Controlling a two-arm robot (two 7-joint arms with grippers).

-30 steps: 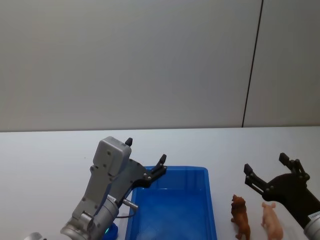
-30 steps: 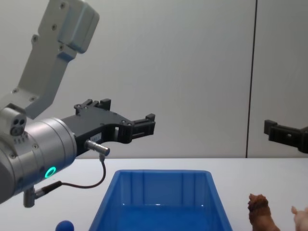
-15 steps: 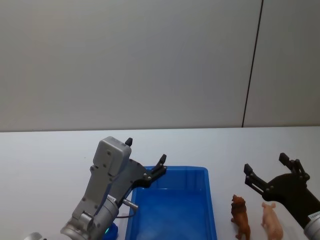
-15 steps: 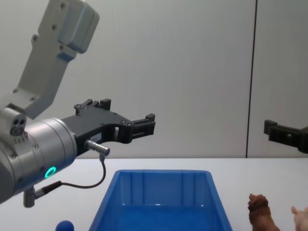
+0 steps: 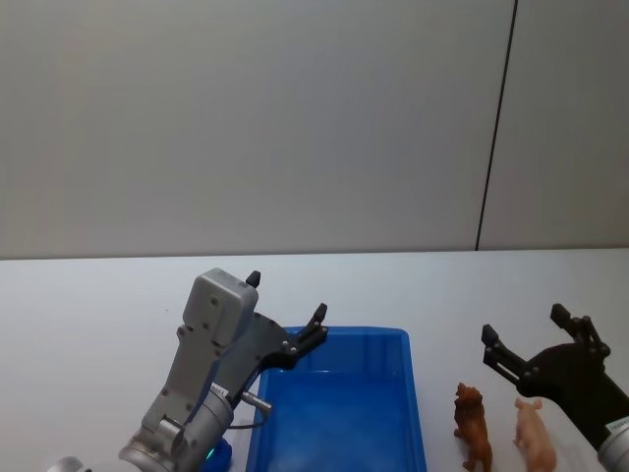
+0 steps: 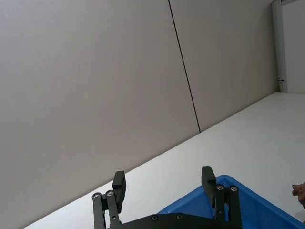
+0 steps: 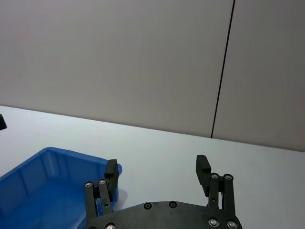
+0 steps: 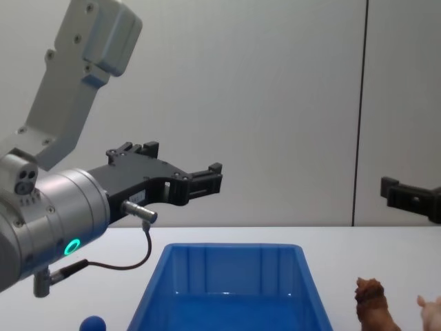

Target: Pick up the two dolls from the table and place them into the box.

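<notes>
White table (image 5: 98, 295) below a grey wall, nothing placed yet: box (image 5: 413, 393) at lower centre looks empty, brown doll (image 5: 474, 425) stands just right of it, round blue object (image 8: 92, 323) sits at lower left, left gripper (image 5: 287, 297) at the box's upper-left corner and right gripper (image 5: 524, 324) at lower right both gape wide, holding nothing.

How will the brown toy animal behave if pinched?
The brown toy animal looks moulded and stiff, so it probably won't squash. Stretched long and low on the table, it may slide if nudged, perhaps into the pink pig beside it.
</notes>
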